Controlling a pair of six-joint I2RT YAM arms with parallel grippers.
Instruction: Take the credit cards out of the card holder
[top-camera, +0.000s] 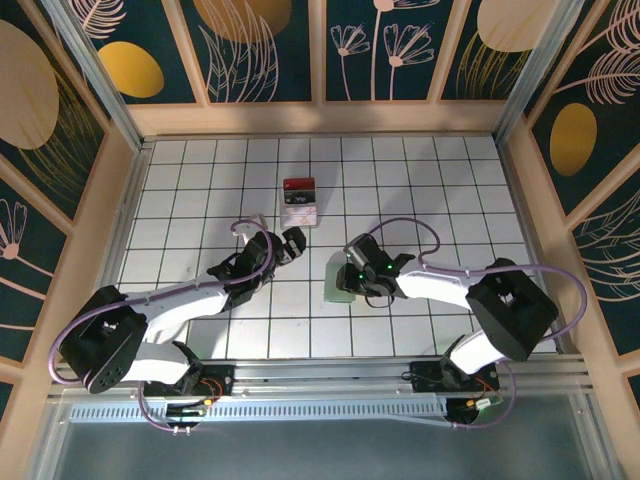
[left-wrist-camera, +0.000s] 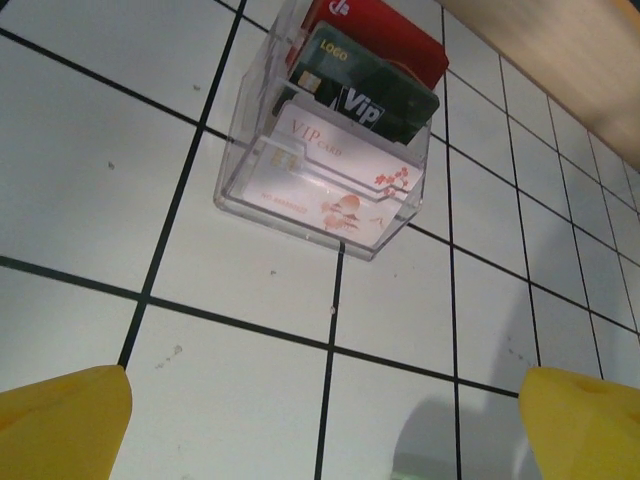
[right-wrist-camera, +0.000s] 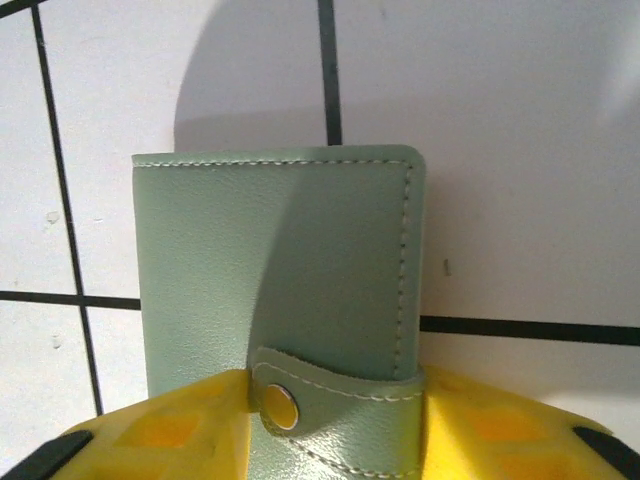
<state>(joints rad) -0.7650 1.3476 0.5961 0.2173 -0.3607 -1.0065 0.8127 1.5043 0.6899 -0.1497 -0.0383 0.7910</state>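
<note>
White tiled table (top-camera: 200, 170), floral panels behind: from above, the left claw (top-camera: 293, 243) sits near a clear card stand (top-camera: 301, 205), the right claw (top-camera: 350, 270) at the pale green card holder (top-camera: 338, 292). The left wrist view shows its yellow fingers (left-wrist-camera: 60, 425) spread wide before the stand (three cards (left-wrist-camera: 345, 165) inside). The right wrist view shows the holder flat and snapped shut, its strap (right-wrist-camera: 330, 400) between the right claw's fingers (right-wrist-camera: 160, 435); whether they pinch it cannot be told.

We see the card holder (top-camera: 339, 286) (right-wrist-camera: 280, 270), a pale green stitched wallet, lying flat and closed on the white tiled counter (top-camera: 200, 190), its strap snapped shut.
</note>
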